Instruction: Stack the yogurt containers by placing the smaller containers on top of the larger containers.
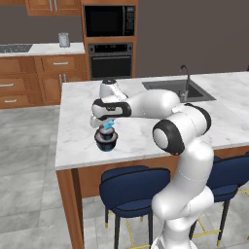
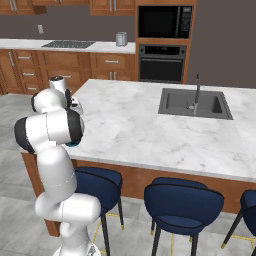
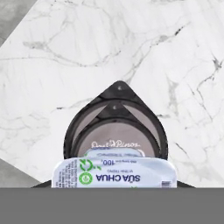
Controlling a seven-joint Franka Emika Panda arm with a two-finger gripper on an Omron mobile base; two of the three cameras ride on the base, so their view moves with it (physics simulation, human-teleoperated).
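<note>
Risk lay in the drop: my tool (image 1: pixel 108 124) pinched the blue cup (image 1: pixel 109 125) just above the two dark tubs (image 1: pixel 105 138), already stacked near the table's (image 1: pixel 146 131) edge, and an off-centre release could tip it off.

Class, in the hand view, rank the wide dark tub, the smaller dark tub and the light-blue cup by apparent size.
1. light-blue cup
2. wide dark tub
3. smaller dark tub, standing on top of it
The light-blue cup looks widest, but it sits nearest the camera.
</note>
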